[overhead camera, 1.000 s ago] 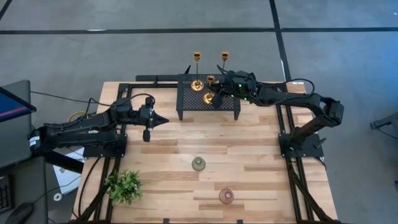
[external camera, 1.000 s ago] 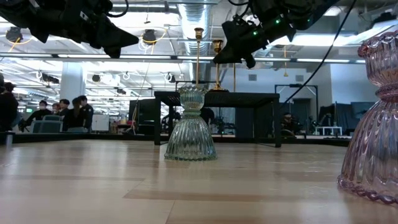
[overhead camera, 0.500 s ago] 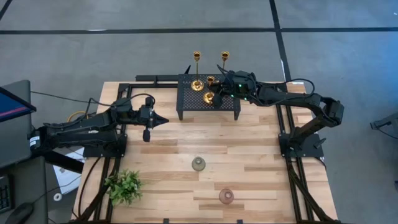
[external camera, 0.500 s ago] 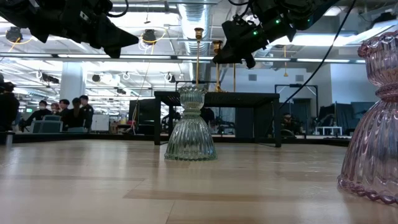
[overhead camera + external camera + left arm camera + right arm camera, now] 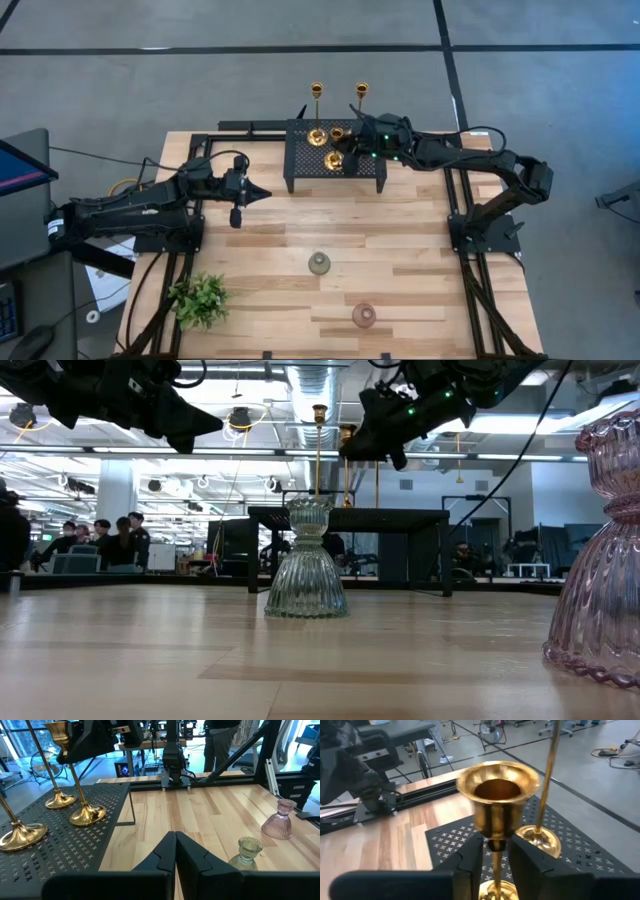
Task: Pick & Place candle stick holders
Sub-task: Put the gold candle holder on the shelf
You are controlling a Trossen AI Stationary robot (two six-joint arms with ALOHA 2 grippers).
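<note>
Three gold candlesticks stand on the black perforated rack (image 5: pixel 303 165) at the table's far side. Two tall ones (image 5: pixel 317 112) (image 5: pixel 362 95) stand at the back. A shorter one (image 5: pixel 335 150) stands nearer. My right gripper (image 5: pixel 350 152) is over the rack, partly open around the shorter candlestick just under its cup (image 5: pixel 497 795). My left gripper (image 5: pixel 262 193) is shut and empty, above the table left of the rack. A grey-green cup (image 5: pixel 319 264) and a pinkish cup (image 5: pixel 364 316) stand on the table nearer the front. My right gripper has the shorter candlestick's stem (image 5: pixel 495 846) between its two parted fingers (image 5: pixel 470 857), right below the cup. The fingers come level from the table's right side and lie across the stem. The candlestick stands upright with its round base (image 5: pixel 87 815) on the rack.
A small leafy plant (image 5: pixel 200 298) sits at the front left corner. Black frame rails run along both sides of the table, under the arm bases. The two cups stand apart on bare wood between the rack and the front edge. People are in the room beyond.
My right gripper has begun to open around the stem of the shorter candlestick. Its base stays on the rack.
</note>
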